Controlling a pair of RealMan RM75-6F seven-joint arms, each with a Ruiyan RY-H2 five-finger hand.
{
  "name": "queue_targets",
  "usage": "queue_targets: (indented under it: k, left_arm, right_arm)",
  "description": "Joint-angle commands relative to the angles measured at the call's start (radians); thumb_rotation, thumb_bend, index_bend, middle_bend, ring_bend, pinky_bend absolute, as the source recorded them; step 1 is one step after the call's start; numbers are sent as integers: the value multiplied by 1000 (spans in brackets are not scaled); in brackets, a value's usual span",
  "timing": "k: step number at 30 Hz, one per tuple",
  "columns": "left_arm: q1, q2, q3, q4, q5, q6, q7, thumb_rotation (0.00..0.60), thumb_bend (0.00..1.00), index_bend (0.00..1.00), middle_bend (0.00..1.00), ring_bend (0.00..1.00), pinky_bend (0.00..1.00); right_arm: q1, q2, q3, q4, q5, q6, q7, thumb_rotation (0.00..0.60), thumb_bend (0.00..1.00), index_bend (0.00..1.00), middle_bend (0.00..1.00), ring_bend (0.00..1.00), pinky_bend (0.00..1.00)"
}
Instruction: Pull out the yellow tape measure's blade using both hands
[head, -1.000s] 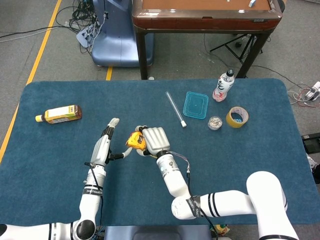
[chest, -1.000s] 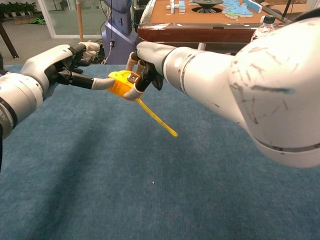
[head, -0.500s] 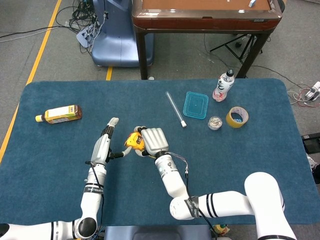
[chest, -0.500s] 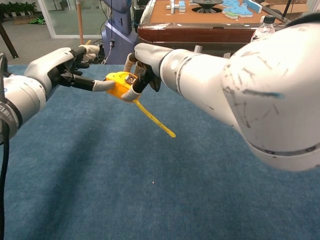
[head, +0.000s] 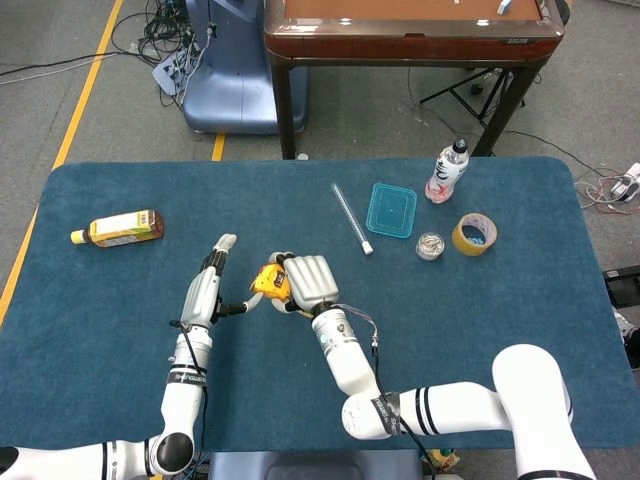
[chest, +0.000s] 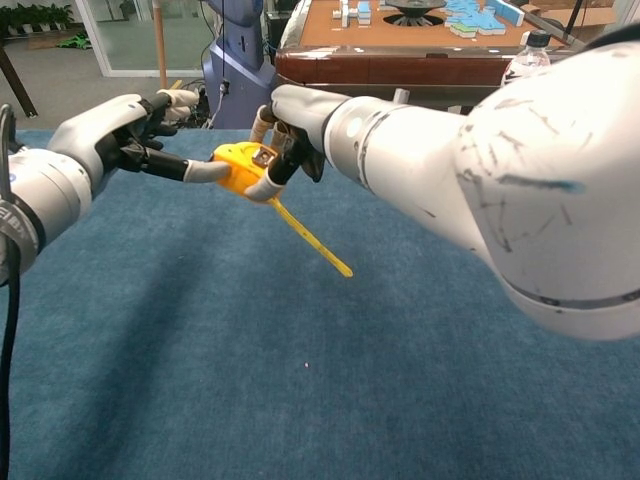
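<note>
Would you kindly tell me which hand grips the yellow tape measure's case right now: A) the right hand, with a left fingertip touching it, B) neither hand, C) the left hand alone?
A: the right hand wraps the yellow tape measure, while a finger of the left hand touches its side.

Even, bright overhead light in both views — shadows on the blue worktop (head: 480, 330) are soft and faint. Head view is sharp; chest view bends outward at its edges, near arm slightly soft.
</note>
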Motion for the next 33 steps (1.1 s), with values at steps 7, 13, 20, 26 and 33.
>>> queue_targets:
  k: [7,13,20,26,33]
  left_arm:
    - [-1,8,-8,9,-11,0,13,600,193,0,0,0,0]
    - [0,13,-11,13,-18,-3,17,600,193,0,0,0,0]
    - [3,18,-11,16,-20,-2,16,600,194,0,0,0,0]
    - [5,21,-13,13,-21,-1,12,600,194,0,0,0,0]
    - [2,20,-15,17,-19,2,15,600,194,0,0,0,0]
  right_arm:
    - [-4,11,-4,-10,6,-4,-9,600,792,811,779,763,437]
    - [-10,17,-6,-12,5,-11,-3,600,792,812,779,764,437]
    - [-16,23,-5,-15,-5,-16,9,600,799,818,782,767,437]
    - [-21,27,-7,-15,-16,-19,22,600,810,824,785,767,437]
    - [-26,30,-9,-18,-27,-24,35,600,816,833,793,768,437]
